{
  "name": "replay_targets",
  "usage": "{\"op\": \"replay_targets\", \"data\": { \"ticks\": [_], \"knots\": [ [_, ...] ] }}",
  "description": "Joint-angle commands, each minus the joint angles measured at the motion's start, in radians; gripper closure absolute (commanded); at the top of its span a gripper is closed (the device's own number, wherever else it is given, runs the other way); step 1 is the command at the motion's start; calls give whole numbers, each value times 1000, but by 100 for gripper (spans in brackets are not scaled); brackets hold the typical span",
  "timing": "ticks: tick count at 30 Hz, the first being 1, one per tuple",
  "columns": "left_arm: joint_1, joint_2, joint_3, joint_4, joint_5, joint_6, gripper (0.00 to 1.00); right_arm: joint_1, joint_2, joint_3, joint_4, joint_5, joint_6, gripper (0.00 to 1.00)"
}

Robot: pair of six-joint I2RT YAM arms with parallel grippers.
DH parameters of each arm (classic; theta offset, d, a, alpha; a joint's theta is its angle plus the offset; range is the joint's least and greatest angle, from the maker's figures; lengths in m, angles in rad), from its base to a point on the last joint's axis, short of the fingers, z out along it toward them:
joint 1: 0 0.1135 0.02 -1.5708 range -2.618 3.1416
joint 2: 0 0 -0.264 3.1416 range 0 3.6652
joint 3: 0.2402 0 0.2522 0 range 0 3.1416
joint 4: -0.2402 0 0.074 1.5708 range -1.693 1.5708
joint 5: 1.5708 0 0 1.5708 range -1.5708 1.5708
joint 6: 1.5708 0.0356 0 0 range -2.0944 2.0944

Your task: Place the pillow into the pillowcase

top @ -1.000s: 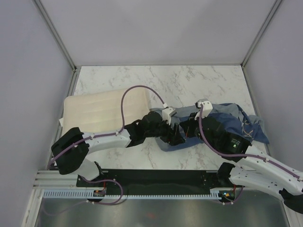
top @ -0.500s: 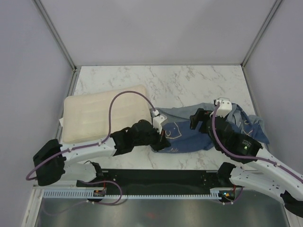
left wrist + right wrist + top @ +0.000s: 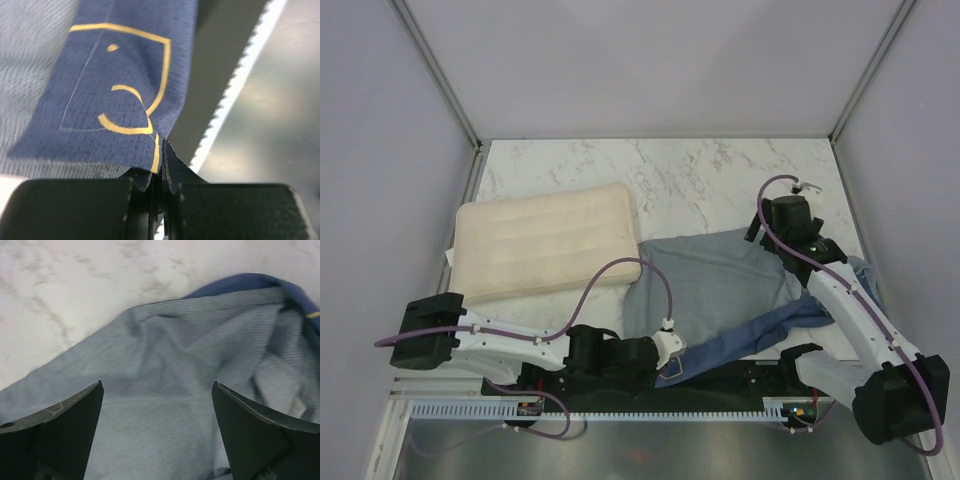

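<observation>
At the table's point(image 3: 720, 170) near edge the left gripper point(image 3: 160, 172) clamps the pillowcase point(image 3: 705, 285) hem, having dragged it flat; right gripper point(image 3: 157, 386) hovers spread above it; pillow point(image 3: 545, 240) lies beside, outside

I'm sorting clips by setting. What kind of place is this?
Probably a lab robot cell, not a home: plain panel walls enclose a marble-patterned tabletop, with the left arm and right arm bolted along its near edge.

The pillowcase point(image 3: 125, 90) is matt, finely ribbed woven cloth; the pillow point(image 3: 545, 240) soft quilted fabric; the table point(image 3: 700, 170) smooth, marble-patterned.
</observation>
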Motion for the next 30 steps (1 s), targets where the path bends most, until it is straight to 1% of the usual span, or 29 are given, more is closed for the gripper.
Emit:
{"op": "replay_targets", "data": {
  "ticks": [1, 2, 3, 4, 5, 6, 7, 9, 10, 11, 13, 14, 15, 16, 17, 18, 19, 20, 21, 23, 24, 26, 27, 29, 30],
  "knots": [
    [0, -103, -69, -61, -140, -146, 95, -193, -21, -77, 94, -183, 14, 2],
    [-2, -127, -83, -81, -157, -164, 96, -215, -8, -85, 97, -160, 24, 2],
    [-2, -182, -109, -96, -180, -217, 96, -241, 3, -95, 100, -140, 28, 2],
    [0, -210, -118, -124, -247, -248, 98, -247, 15, -97, 103, -117, 32, 2],
    [1, -239, -128, -182, -280, -281, 98, -249, 46, -98, 100, -62, 40, 2],
    [3, -276, -140, -211, -305, -325, 98, -255, 60, -100, 98, -42, 55, 2],
    [12, -344, -147, -231, -338, -341, 98, -258, 71, -103, 98, -22, 63, 2],
    [22, -426, -175, -260, -360, -367, 98, -258, 98, -124, 114, -19, 75, 5],
    [29, -501, -186, -262, -371, -371, 98, -260, 106, -131, 132, -20, 81, 6],
    [32, -533, -193, -263, -380, -379, 98, -258, 121, -137, 140, -23, 83, 9],
    [55, -587, -210, -302, -418, -431, 98, -260, 133, -152, 152, -20, 98, 13],
    [64, -625, -213, -315, -429, -448, 98, -260, 140, -157, 155, -14, 103, 20],
    [87, -643, -217, -344, -437, -480, 98, -260, 138, -169, 161, -8, 106, 23],
    [101, -653, -217, -357, -455, -494, 98, -261, 131, -174, 167, -5, 109, 41],
    [116, -666, -217, -366, -461, -505, 98, -258, 123, -189, 176, -7, 109, 51],
    [154, -667, -215, -371, -466, -509, 98, -260, 117, -193, 184, -4, 109, 60],
    [179, -664, -214, -372, -464, -506, 98, -260, 108, -194, 192, -2, 112, 76],
    [208, -657, -206, -371, -458, -500, 98, -260, 106, -186, 193, 0, 107, 81],
    [273, -635, -201, -369, -452, -482, 98, -258, 106, -178, 193, 0, 109, 81],
    [350, -600, -186, -350, -420, -453, 98, -260, 109, -151, 189, 0, 97, 81],
    [434, -563, -183, -334, -400, -412, 98, -260, 111, -143, 186, 3, 94, 80],
    [531, -535, -177, -300, -346, -382, 98, -260, 104, -128, 180, 19, 84, 81],
    [637, -522, -180, -281, -320, -343, 98, -260, 100, -125, 177, 27, 81, 81],
    [755, -523, -207, -222, -204, -301, 98, -260, 98, -118, 177, 30, 71, 77],
    [876, -537, -224, -196, -102, -290, 98, -258, 100, -115, 180, 15, 58, 73]
  ]
}}
